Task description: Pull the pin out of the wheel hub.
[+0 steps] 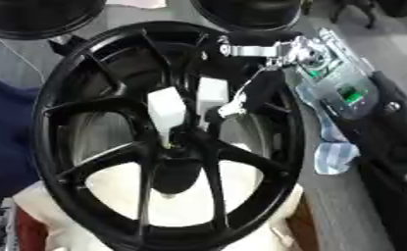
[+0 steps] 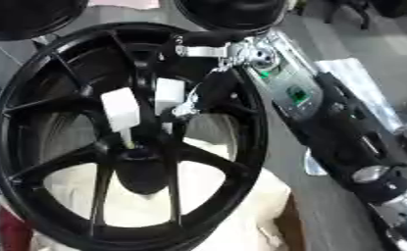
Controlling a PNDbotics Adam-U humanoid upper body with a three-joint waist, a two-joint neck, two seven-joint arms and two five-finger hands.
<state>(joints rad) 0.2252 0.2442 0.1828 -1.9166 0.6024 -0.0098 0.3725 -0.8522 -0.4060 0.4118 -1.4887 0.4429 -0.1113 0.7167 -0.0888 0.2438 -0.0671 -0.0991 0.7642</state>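
Left eye view: a black wheel hub (image 1: 168, 137) fills the middle of the picture, its spokes running out from a dark centre boss, its oval rim leaning slightly so that the top tilts toward the right. It rests on a pale cream support (image 1: 61, 215). The right hand (image 1: 189, 105) comes in from the upper right on a black and silver arm, and its white-padded fingertips (image 1: 166, 110) point down toward the centre boss. Below one pad a thin pale pin (image 1: 166, 142) shows, its long axis nearly upright, its lower end at the boss. The white pads stand apart, and any contact with the pin is too small to make out. A light blue cloth (image 1: 335, 157) lies to the right of the rim.

Right eye view: the same hand sits over the hub centre, the forearm crossing the right side of the picture. The left hand shows in neither view.
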